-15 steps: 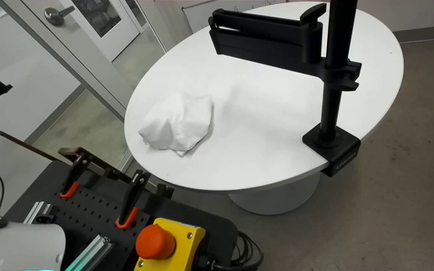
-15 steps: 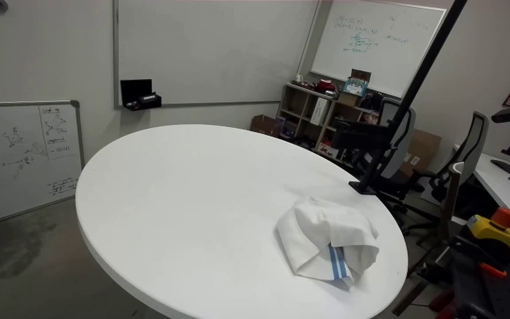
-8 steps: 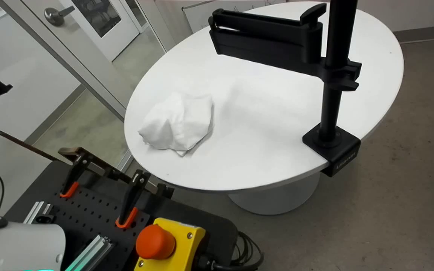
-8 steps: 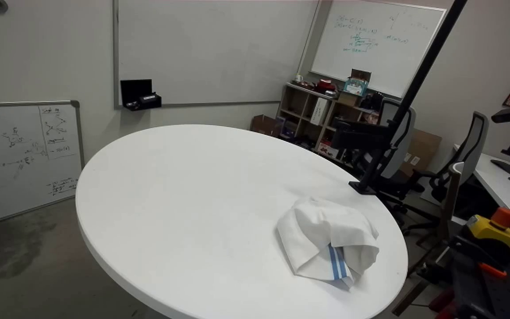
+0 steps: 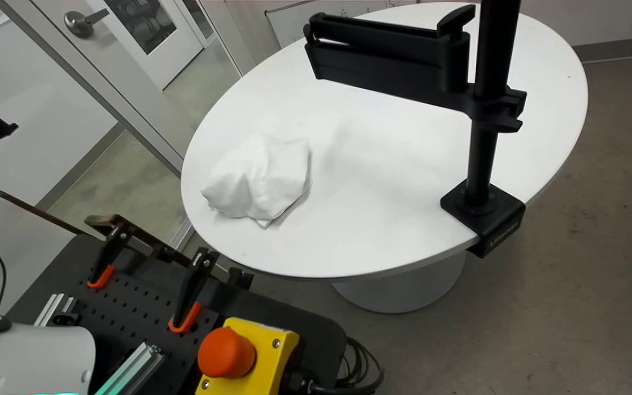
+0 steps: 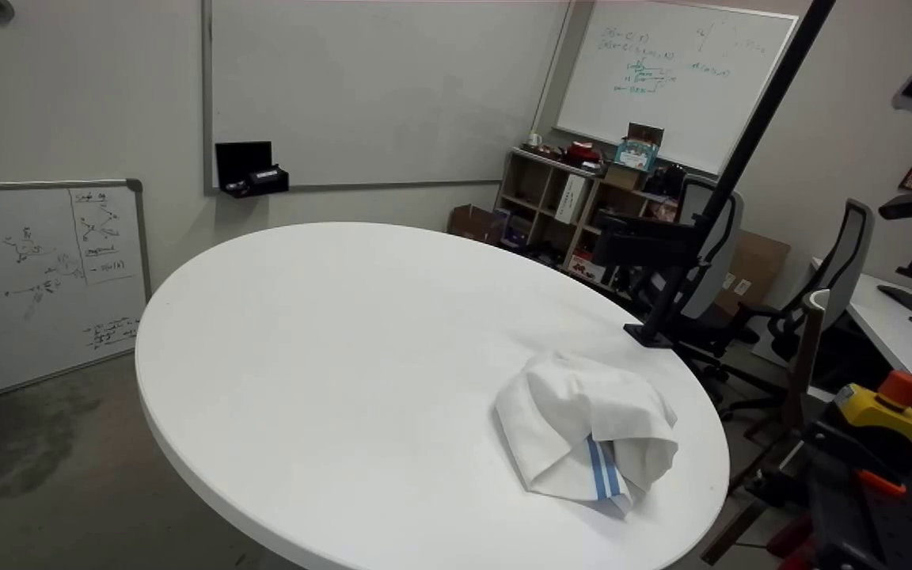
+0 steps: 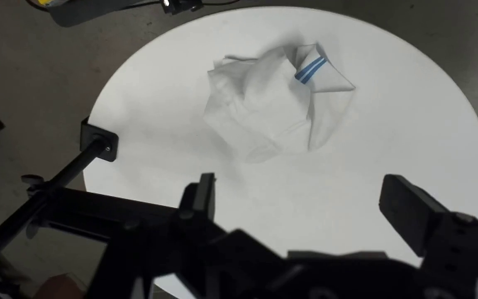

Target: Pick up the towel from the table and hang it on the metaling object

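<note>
The white towel with blue stripes lies crumpled on the round white table; it shows in both exterior views [image 5: 261, 178] [image 6: 583, 427] and in the wrist view [image 7: 272, 99]. The black metal stand, a pole with a folded side arm, is clamped to the table edge beside the towel; it shows in both exterior views [image 5: 387, 63] [image 6: 650, 245] and in the wrist view [image 7: 73, 168]. My gripper [image 7: 298, 187] is open and empty in the wrist view, high over the table. The towel lies ahead of the fingertips, apart from them. The fingers are out of one exterior view and at the top right edge of the other.
The round table [image 5: 382, 236] has the stand's clamp base [image 5: 483, 214] on its rim. A dark cart with clamps and a yellow box with a red button [image 5: 250, 356] stands beside the table. Chairs [image 6: 717, 245] and shelves [image 6: 543, 198] stand behind.
Part of my arm has come into view at the top right of an exterior view. The towel, the table and the stand have not moved.
</note>
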Action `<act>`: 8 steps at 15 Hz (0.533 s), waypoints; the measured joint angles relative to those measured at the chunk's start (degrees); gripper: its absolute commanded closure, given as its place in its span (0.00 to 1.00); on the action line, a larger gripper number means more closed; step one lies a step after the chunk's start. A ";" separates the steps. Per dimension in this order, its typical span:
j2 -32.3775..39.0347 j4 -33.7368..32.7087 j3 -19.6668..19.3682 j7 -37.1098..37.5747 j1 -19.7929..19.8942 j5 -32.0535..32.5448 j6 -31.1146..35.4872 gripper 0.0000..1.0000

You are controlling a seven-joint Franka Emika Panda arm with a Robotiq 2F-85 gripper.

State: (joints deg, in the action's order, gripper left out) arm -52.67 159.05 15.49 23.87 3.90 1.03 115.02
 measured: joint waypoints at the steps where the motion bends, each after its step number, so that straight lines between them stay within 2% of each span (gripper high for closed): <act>1: 1.63 0.02 -0.14 0.00 1.00 0.53 1.36 0.00; 4: 8.15 0.10 -1.85 -0.70 2.52 1.12 4.48 0.00; 8: 18.94 0.21 -5.26 -4.14 2.64 1.81 9.15 0.00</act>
State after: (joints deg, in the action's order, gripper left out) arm -33.73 159.26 10.22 19.73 6.55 2.84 124.17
